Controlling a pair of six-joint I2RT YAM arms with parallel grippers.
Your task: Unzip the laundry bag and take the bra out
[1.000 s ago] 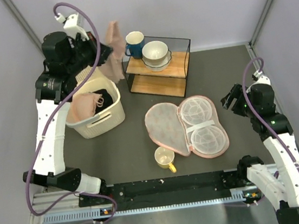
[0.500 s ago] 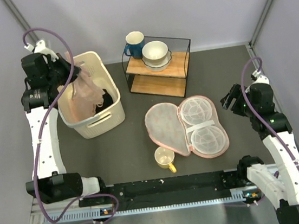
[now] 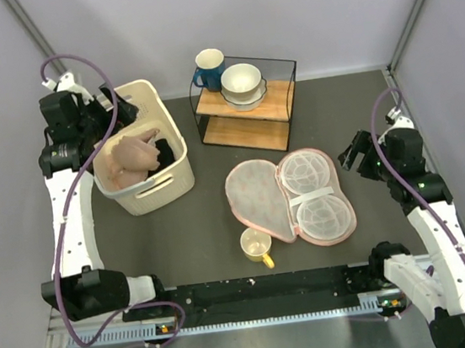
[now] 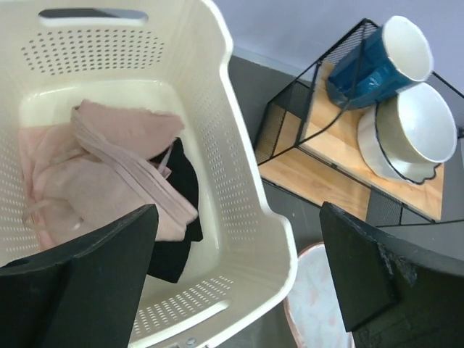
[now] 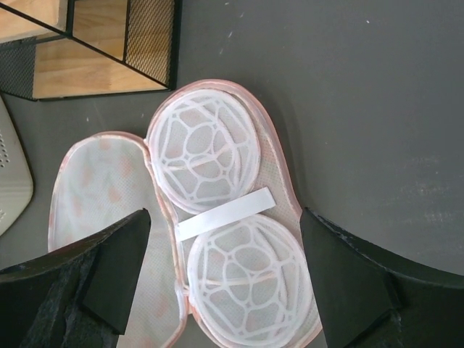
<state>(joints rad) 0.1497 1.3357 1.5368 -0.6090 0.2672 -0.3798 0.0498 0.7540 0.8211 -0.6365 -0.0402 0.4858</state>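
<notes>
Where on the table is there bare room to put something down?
Bare table lies between the basket and the open laundry bag, and behind the bag, right of the wire shelf. It is crowded where the yellow mug sits close to the bag's near edge.

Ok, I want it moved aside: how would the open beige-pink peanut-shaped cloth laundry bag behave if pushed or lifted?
The laundry bag looks thin and light, so it likely slides easily. Its flat cloth flap would likely flop when lifted. The white mesh domes hold a rounded shape, so that half seems stiffer.
</notes>
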